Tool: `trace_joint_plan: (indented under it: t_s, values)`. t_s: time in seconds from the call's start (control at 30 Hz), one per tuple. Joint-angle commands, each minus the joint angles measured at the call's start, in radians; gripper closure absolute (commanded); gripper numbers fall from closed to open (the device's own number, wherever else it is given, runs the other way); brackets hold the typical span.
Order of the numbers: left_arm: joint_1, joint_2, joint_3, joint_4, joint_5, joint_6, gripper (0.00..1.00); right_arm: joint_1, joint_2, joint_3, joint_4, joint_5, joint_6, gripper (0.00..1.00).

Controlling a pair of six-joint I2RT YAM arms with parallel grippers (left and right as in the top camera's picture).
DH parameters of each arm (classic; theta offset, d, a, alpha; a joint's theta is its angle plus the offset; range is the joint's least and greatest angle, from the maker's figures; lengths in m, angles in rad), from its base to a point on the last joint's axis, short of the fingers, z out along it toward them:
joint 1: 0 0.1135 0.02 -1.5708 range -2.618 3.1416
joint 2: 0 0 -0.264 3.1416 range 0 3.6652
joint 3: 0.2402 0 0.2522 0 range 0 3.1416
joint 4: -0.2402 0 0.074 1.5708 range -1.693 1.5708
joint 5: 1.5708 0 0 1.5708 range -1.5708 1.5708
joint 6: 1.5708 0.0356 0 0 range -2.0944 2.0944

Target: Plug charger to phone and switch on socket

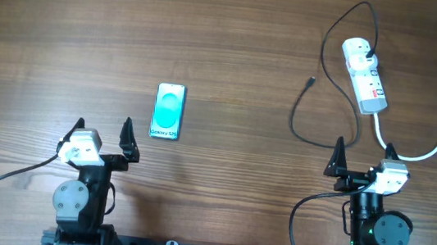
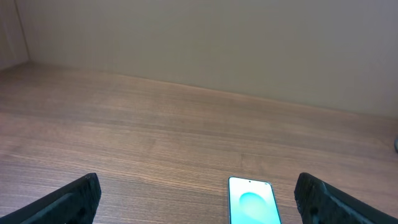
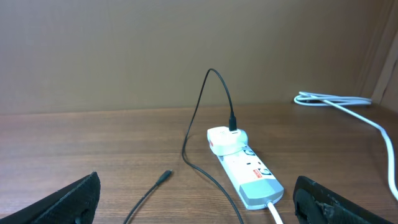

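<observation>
Between gaping right claw (image 1: pixel 364 151) and socket (image 1: pixel 365 77) loops the charger (image 1: pixel 295 119); left claw (image 1: pixel 103 124) gapes near phone (image 1: pixel 168 111).

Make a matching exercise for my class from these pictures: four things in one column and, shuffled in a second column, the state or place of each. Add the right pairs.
Column one
1. phone
2. charger's small plug tip
3. charger's white plug head
4. left hand

Column two
A. plugged into the socket
B. open, holding nothing
C. lying flat, blue-teal screen up
D. loose on the table, joined to nothing

Pairs: 1-C, 2-D, 3-A, 4-B.
</observation>
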Motion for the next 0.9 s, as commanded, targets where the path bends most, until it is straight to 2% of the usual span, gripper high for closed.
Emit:
trace_joint_plan:
  t_s: [0.0,0.23,0.43,0.7,0.8,0.87]
  values:
    - [0.005,-0.009,-0.010,0.013,0.016,0.015,0.00,-0.002,-0.010,-0.002,0.002,-0.020,-0.011,0.00]
    - [0.005,-0.003,0.048,0.013,0.098,0.012,0.00,-0.002,-0.010,-0.002,0.002,-0.020,-0.011,0.00]
    - [0.005,0.088,0.238,-0.122,0.097,0.012,0.00,-0.002,-0.010,-0.002,0.002,-0.020,-0.011,0.00]
    - [0.005,0.408,0.571,-0.287,0.098,0.036,0.00,-0.002,-0.010,-0.002,0.002,-0.020,-0.011,0.01]
    - [0.004,0.604,0.800,-0.438,0.098,0.061,0.00,-0.002,-0.010,-0.002,0.002,-0.020,-0.010,0.00]
    - [0.004,0.740,0.971,-0.592,0.098,0.060,0.00,-0.002,-0.010,-0.002,0.002,-0.020,-0.011,0.00]
